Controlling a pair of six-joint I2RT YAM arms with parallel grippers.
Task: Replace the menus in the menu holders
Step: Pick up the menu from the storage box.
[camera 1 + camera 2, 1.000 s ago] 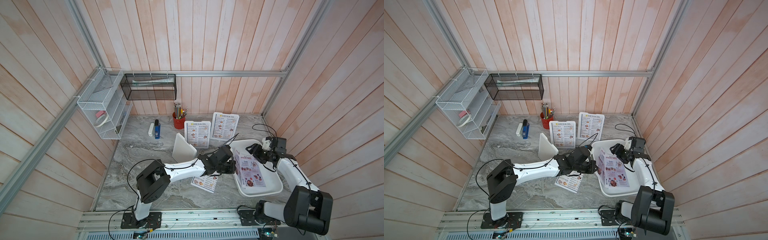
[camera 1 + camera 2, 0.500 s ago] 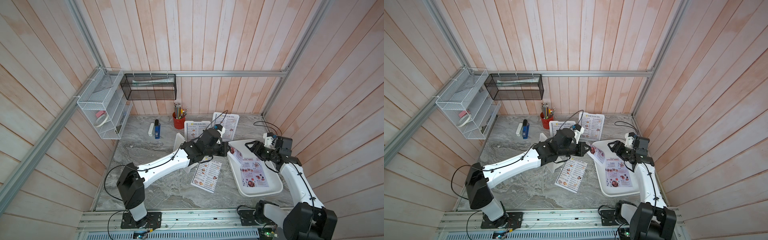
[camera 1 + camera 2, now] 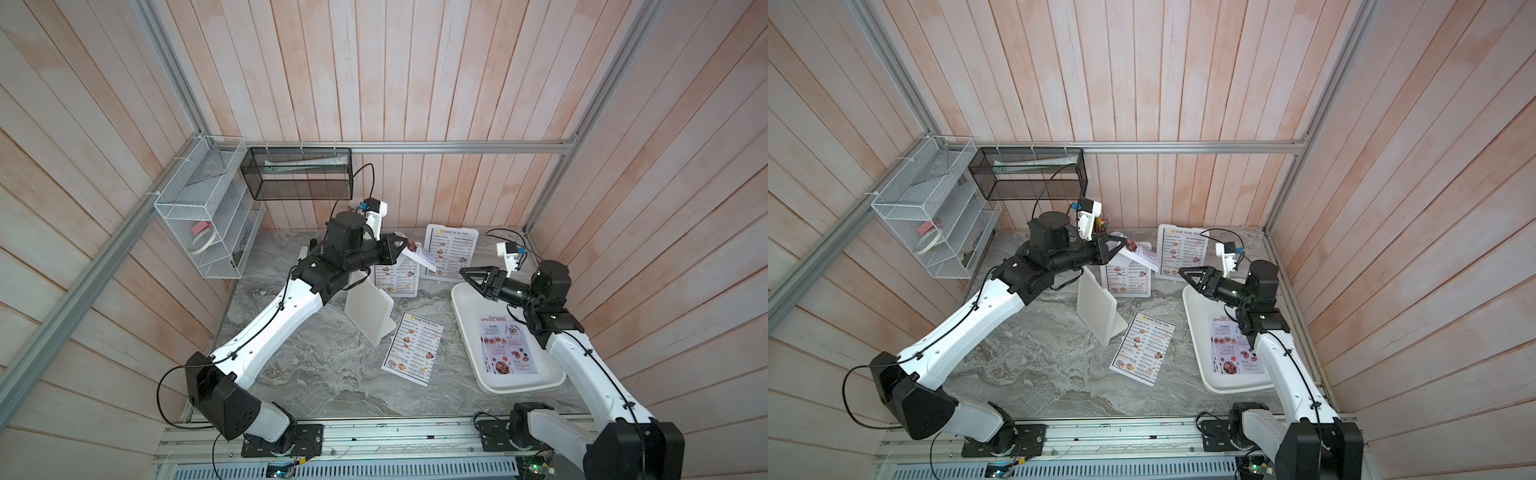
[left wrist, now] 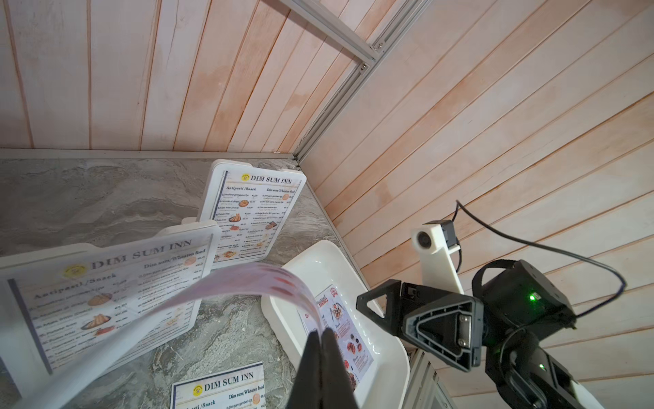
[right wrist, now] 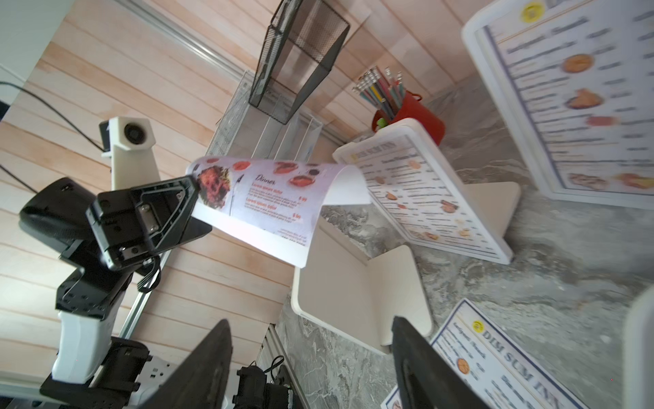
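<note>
Right wrist view: left hand (image 5: 194,191) clenches corner of lilac menu (image 5: 269,198); right hand (image 5: 309,320) released, apart.

Menu sheet on tabletop (image 3: 316,374); menu holders (image 3: 370,311) beyond

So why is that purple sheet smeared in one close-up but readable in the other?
In the left wrist view the special menu curls close to the lens and goes soft, while the rear menu holder is crisp; in the right wrist view the sheet hangs farther off and "Dinner" reads clearly, while that holder, nearest the lens, blurs.
</note>
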